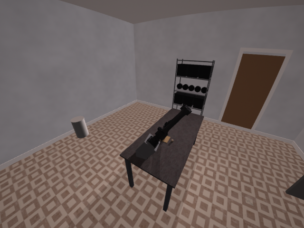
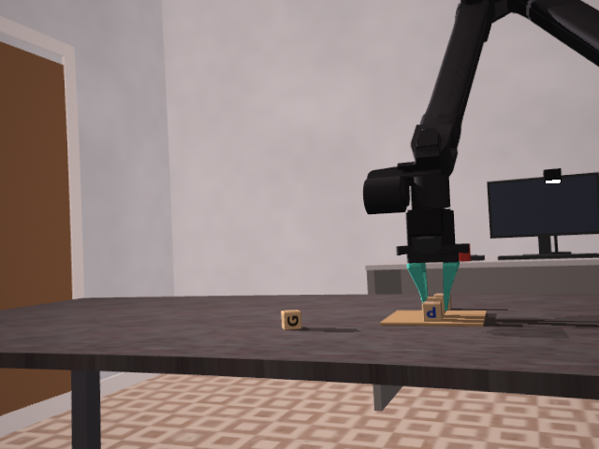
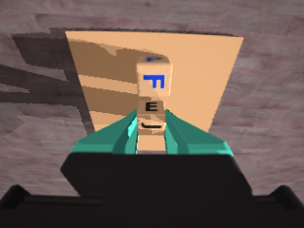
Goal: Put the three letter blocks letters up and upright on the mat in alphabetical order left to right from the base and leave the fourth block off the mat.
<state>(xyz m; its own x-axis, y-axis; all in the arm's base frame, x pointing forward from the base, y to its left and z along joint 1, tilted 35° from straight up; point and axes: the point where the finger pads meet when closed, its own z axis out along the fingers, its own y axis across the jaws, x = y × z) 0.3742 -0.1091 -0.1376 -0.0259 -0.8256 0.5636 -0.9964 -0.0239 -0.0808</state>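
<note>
Green fingers (image 2: pixel 450 280) are clamped on the block topped with a black J (image 3: pixel 151 106), mid-frame in the wrist view, right by the blue F block (image 2: pixel 431 311) (image 3: pixel 154 81). Counting four blocks total: three on the one tan mat (image 1: pixel 166 139) (image 2: pixel 401 317) (image 3: pixel 201 62), lower right of the exterior shot, plus a G block (image 1: pixel 172 140) (image 2: pixel 291 320) off it, lower middle.
</note>
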